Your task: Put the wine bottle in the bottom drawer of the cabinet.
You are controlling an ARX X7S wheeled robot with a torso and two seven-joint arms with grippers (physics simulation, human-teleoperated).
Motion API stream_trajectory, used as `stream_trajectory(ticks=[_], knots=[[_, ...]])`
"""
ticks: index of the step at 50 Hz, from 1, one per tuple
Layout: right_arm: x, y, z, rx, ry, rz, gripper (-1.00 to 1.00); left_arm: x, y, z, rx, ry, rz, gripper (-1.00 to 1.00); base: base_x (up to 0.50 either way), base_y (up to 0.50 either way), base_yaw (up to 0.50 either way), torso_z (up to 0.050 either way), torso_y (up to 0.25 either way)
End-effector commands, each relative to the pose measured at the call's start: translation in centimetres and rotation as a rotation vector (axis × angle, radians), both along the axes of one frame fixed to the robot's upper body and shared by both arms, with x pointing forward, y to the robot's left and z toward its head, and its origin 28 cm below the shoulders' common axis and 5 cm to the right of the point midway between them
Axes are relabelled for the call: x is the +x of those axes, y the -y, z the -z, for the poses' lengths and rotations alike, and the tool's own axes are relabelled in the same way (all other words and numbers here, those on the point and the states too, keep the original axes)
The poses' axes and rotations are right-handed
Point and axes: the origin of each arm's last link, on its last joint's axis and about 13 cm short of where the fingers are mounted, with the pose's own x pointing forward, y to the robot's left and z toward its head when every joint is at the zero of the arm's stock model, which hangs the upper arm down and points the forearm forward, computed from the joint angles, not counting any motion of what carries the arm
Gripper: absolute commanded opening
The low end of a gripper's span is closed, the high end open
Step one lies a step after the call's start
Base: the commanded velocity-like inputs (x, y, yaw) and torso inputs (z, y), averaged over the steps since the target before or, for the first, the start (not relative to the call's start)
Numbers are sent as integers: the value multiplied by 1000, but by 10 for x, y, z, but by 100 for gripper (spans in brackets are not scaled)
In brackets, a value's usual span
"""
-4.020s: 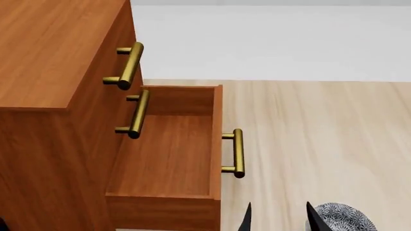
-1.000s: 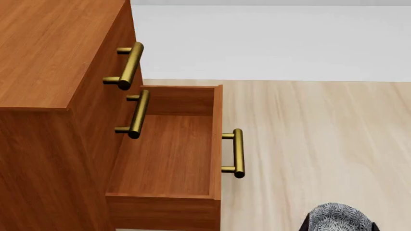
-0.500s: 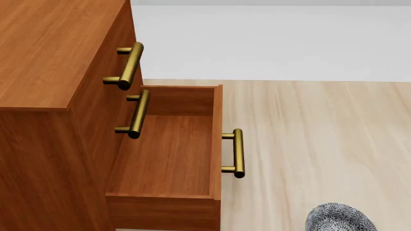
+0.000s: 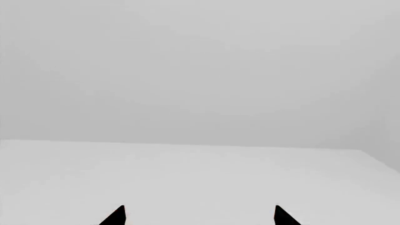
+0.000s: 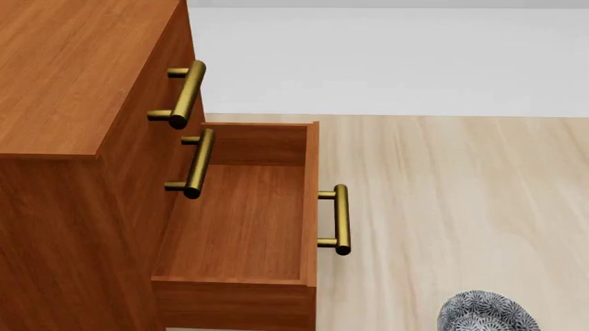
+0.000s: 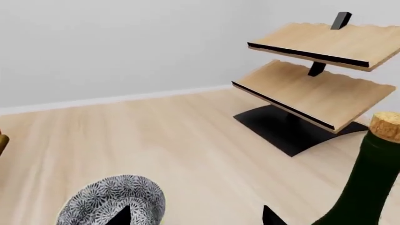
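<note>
The cabinet [image 5: 83,76] stands at the left of the head view. Its bottom drawer [image 5: 241,221] is pulled out and empty, with its brass handle [image 5: 341,219] towards the right. The wine bottle [image 6: 366,187] shows only in the right wrist view, upright on the table, dark green with a tan cork [image 6: 385,125]; its label is not visible. My right gripper [image 6: 196,218] is open and empty, with the bottle off to one side of it and apart from it. My left gripper [image 4: 198,218] is open and empty, facing a bare grey wall.
A patterned grey bowl [image 5: 486,314] sits on the pale wood tabletop to the right of the drawer; it also shows in the right wrist view [image 6: 112,201], close to one fingertip. A light-wood rack on a black base [image 6: 315,79] stands beyond the bottle.
My right gripper's fingertips, seen at the bottom edge of the head view 4 s ago, have dropped out of that view. The cabinet, drawer and bowl have not moved.
</note>
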Motion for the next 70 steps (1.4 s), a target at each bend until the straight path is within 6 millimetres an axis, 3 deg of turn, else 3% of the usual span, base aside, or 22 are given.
stream_trajectory(ticks=[1,24,40,52,70], knots=[[-12,9,1,6,-13,58,100,1,-1,2,-1,-3,-6,100,0,0,0,0,0],[-27,17,-4,-21,-16,127,100,0,0,0,-2,-2,-15,100,0,0,0,0,0],[-35,34,-11,-26,-15,214,100,-1,1,-1,-3,-3,-19,100,0,0,0,0,0],[-30,40,-10,-30,-35,245,100,-3,3,-3,-3,0,-19,100,0,0,0,0,0],[-4,48,-11,-25,-81,250,100,-1,1,-1,-6,-2,-26,100,0,0,0,0,0]])
